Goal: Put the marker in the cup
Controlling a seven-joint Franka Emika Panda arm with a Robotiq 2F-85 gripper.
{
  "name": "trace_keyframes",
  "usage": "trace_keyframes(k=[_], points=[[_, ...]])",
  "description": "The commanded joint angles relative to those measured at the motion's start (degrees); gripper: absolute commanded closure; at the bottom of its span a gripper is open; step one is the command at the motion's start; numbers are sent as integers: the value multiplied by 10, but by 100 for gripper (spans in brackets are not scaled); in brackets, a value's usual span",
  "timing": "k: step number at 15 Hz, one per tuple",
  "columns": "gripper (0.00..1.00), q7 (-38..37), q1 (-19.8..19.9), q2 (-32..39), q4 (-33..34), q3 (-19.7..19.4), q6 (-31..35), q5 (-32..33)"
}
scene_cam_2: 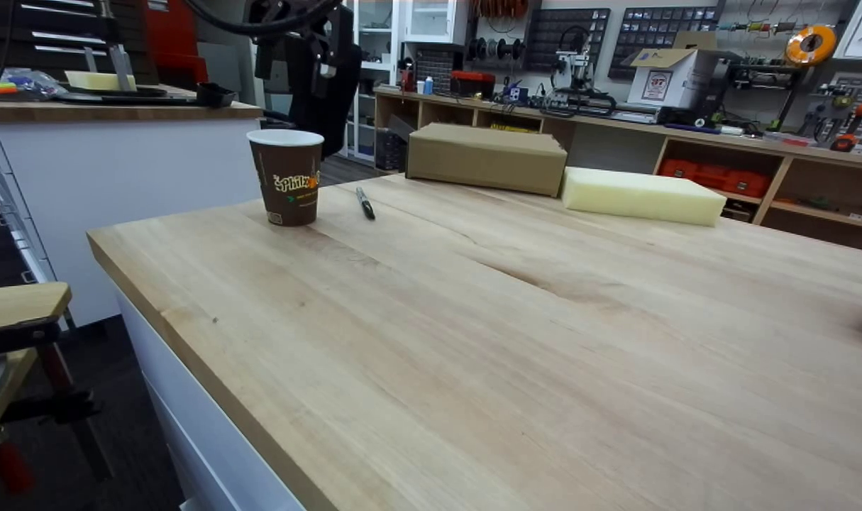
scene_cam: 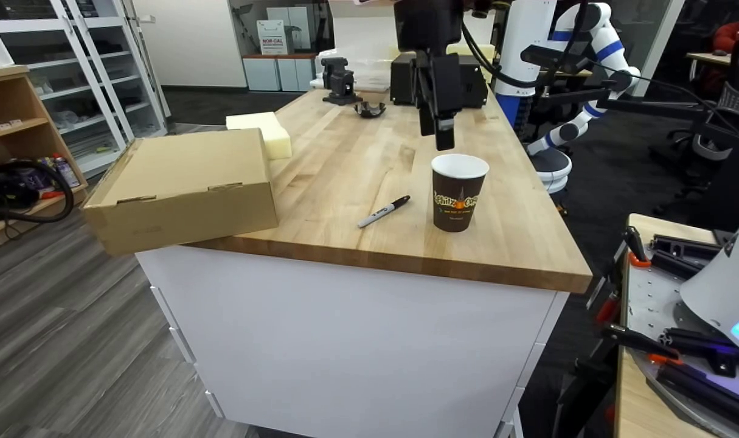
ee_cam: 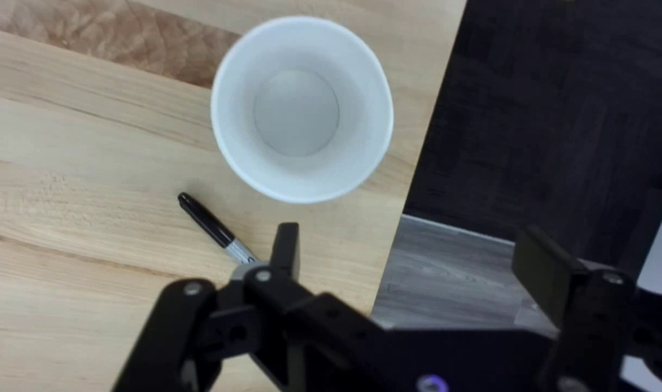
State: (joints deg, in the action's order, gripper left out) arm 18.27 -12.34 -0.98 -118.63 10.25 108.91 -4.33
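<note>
Marker (ee_cam: 213,226) to begin with: in the wrist view it lies on the bench (ee_cam: 91,136), below one of the fingers (ee_cam: 287,247), its capped end poking out ahead and the rest masked. The fingers stand wide with nothing between them. Farther ahead of that same finger, the cup (ee_cam: 302,109) stands upright and empty. Lowering straight down would, I judge, bring a finger onto the marker, since most of it looks to lie outside the gap. It also slants across the closing line; pinched so, it may twist, then snag on the rim and tip a cup that looks light.

In an exterior view the fingers point downward, nearly in line with each other, with the marker (scene_cam: 384,212) below and off to one side. A descent too close to the cup could clip it. The wrist (scene_cam: 429,27) comes in from the top edge, so how the arm bends cannot be told.

In an exterior view the marker (scene_cam_2: 365,203) rests near the cup, not touching it, both lower than the fingers, which merge with what is behind; their gap is unclear there.
</note>
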Motion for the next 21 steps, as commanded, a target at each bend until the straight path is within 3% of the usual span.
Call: trace_keyframes(k=[1, 2, 6, 12, 15, 19, 20, 21], points=[[0, 57, -3, 4, 10, 12, -46, 60], [0, 29, 2, 1, 2, 9, -24, 34], [0, 32, 2, 2, 1, 10, -25, 36], [0, 147, 0, 18, 11, 15, -15, 145], [0, 205, 2, 13, -7, 15, 63, 168], [0, 241, 7, 5, -31, 11, 220, 139], [0, 216, 3, 18, -8, 14, 161, 150], [0, 217, 3, 18, -10, 14, 170, 150]])
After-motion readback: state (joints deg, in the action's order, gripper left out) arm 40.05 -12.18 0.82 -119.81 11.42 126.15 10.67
